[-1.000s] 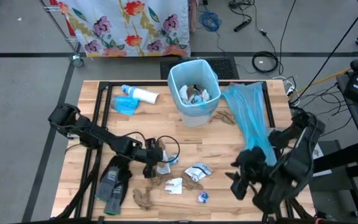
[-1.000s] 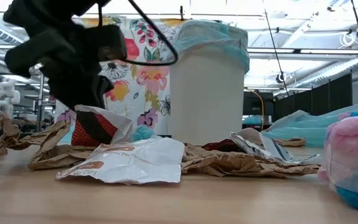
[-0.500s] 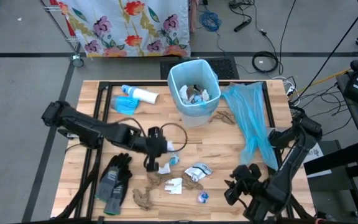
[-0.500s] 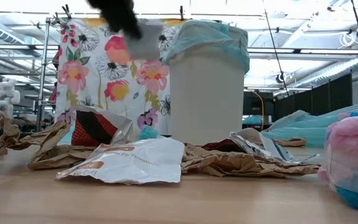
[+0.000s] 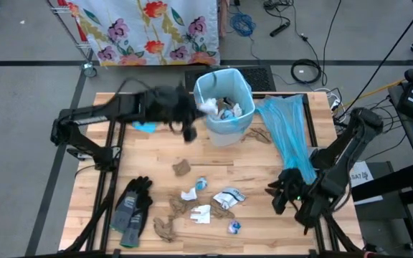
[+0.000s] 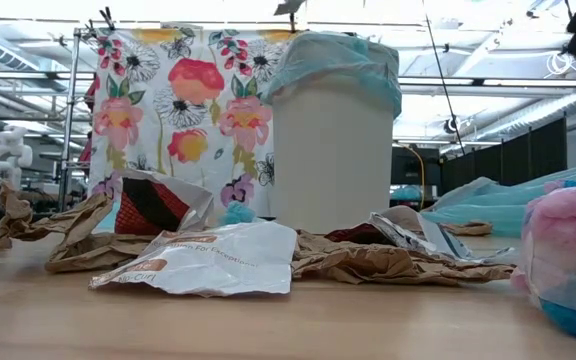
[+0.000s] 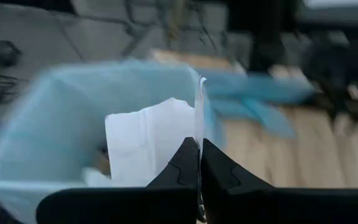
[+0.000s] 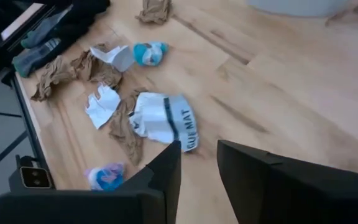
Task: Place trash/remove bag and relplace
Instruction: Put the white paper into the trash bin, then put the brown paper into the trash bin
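My left gripper (image 7: 197, 149) is pinched on a white scrap (image 7: 151, 143) over the bin (image 5: 224, 107). My right gripper (image 8: 197, 162), slightly open, hovers at the near right, beside the remaining trash (image 5: 203, 204).

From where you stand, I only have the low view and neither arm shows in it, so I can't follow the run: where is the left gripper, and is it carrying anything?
Observer: The left gripper is at the rim of the trash bin, shut on a white paper scrap.
Operator: And the right arm?
Observer: The right gripper hangs over the table's right front part, fingers open, holding nothing.
Operator: Is anything in the bin already?
Observer: Yes, the high view shows paper scraps inside the blue liner.
Operator: What else is on the table?
Observer: A loose blue bag lies flat to the bin's right.
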`<state>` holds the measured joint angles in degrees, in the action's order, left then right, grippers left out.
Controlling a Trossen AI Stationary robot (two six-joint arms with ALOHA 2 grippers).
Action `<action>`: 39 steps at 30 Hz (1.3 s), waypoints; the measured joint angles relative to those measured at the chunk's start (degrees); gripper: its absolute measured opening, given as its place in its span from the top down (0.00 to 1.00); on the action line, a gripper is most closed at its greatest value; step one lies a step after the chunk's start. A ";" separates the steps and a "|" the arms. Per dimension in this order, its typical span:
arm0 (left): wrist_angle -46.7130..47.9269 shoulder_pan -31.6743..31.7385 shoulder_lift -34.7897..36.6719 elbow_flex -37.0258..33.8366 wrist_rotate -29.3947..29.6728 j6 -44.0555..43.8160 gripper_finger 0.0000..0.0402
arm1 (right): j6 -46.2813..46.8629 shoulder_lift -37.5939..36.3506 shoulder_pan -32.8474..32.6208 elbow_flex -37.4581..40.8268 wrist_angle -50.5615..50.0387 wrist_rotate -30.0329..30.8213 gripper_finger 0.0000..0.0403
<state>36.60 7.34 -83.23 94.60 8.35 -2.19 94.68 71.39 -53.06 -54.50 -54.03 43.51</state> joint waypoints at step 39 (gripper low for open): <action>20.44 -7.49 -2.75 0.06 10.66 -19.24 0.55 | -25.34 -20.72 9.97 12.65 6.26 -4.91 0.84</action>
<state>57.04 -0.15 -85.98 94.66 19.02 -21.43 69.34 50.67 -43.09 -41.85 -47.77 38.60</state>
